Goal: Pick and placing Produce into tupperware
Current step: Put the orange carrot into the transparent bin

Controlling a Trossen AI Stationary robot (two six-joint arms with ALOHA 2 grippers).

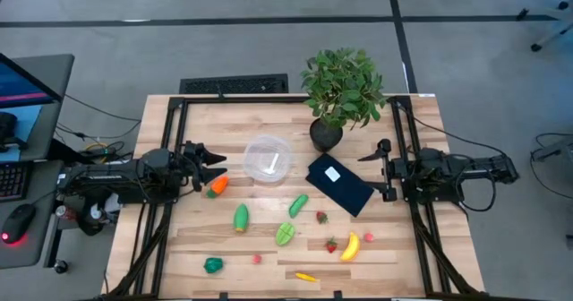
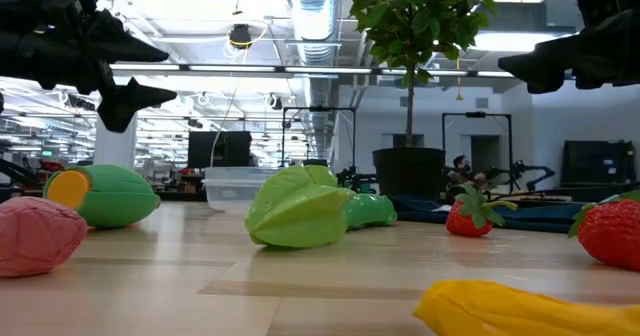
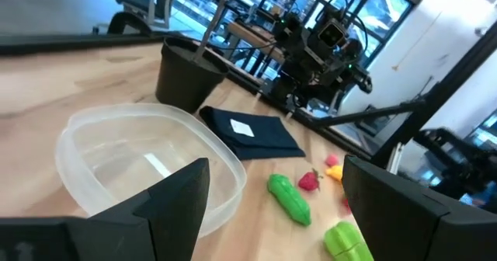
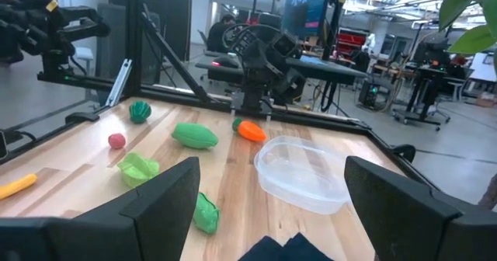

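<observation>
Left gripper point(image 1: 215, 166) fingers partly open, empty, well up in the air near the carrot point(image 1: 218, 184). Tupperware point(image 1: 268, 159) right of it, mid-worktop point(image 1: 269, 113), empty. Other produce scattered nearer the front: cucumber point(image 1: 298, 204), banana point(image 1: 350, 245). Right gripper point(image 1: 376, 168) fingers wide, empty, beside the blue rectangle point(image 1: 339, 184).

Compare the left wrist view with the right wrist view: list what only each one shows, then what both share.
Only the left wrist view shows the plant pot, a strawberry and the right arm across the table.

Only the right wrist view shows the orange carrot, the dark green pepper and the left arm.

Both show the empty clear tupperware and the dark blue flat rectangle, each past its own gripper's open fingers.
</observation>
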